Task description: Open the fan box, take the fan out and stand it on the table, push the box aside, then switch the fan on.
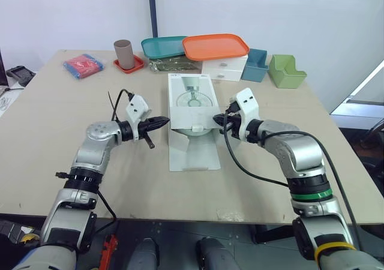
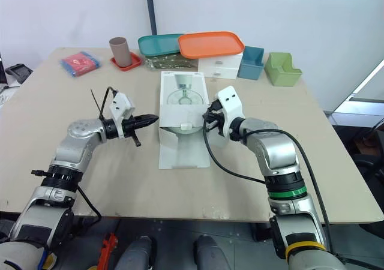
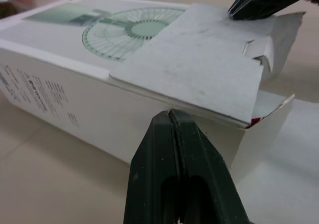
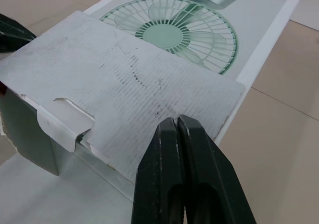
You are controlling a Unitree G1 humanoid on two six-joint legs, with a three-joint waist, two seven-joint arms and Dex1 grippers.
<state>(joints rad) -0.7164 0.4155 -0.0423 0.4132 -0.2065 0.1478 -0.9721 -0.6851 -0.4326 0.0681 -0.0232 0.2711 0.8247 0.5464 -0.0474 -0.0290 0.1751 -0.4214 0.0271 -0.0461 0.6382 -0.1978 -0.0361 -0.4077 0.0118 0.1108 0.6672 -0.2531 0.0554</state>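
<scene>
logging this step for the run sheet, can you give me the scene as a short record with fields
box: fan box lying flat mid table, fan print up
flaps: grey flap folded back over its top; white panel flat on the table, robot's side
left gripper: shut, tips at the box's left side
right gripper: shut, tips at the flap's right edge
fan: not yet on the table
behind box: orange tray, teal tray
</scene>
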